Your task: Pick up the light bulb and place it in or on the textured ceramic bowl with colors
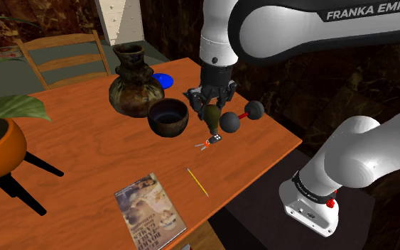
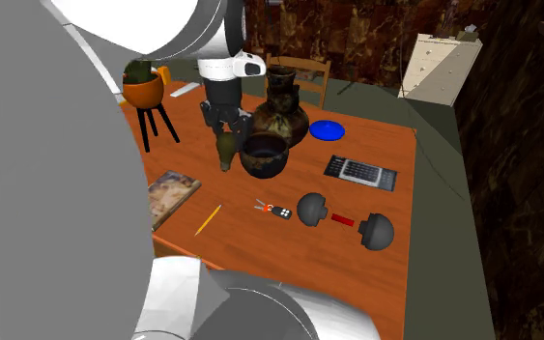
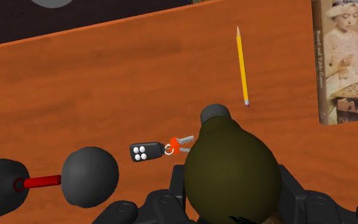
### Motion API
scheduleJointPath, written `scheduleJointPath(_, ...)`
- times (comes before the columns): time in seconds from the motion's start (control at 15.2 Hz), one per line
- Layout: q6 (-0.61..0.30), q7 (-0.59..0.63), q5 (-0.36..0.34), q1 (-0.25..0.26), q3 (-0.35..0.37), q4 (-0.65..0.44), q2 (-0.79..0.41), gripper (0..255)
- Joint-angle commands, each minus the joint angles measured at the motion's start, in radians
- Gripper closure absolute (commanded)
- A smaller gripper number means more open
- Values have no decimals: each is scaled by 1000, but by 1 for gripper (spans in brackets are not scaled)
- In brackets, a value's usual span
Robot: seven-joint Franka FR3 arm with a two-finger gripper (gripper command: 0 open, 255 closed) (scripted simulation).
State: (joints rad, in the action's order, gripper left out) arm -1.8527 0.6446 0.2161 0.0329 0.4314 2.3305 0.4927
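Light bulb (image 1: 212, 116), dark olive, clasped by its wide end between the fingers of the gripper (image 1: 211, 103), which are closed against the glass on both sides. Held clear of the tabletop (image 1: 84, 142), dark cap pointing down. Hangs just beside the dark bowl (image 1: 168, 117), not over it, toward the middle of the tabletop. Below and near the cap, on the wood: a black key fob with an orange ring (image 1: 209, 142). Near that, by the edge closest to the stand, a black dumbbell with a red bar (image 1: 241, 117). Behind the bowl and touching it or nearly so, a dark vase (image 1: 134, 82). Well apart, toward the shoulder view's near edge, a yellow pencil (image 1: 197, 182) and a book (image 1: 150, 211).
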Motion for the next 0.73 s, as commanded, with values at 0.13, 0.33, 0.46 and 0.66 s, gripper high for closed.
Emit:
scheduleJointPath(0.13,-14,-4,-61,-49,5,-135,-156,255)
scheduleJointPath(0.33,-12,0,-110,-77,8,-246,-272,255)
scheduleJointPath(0.46,-4,5,-144,-90,10,-326,-350,255)
scheduleJointPath(0.66,17,15,-198,-102,11,-457,-470,255)
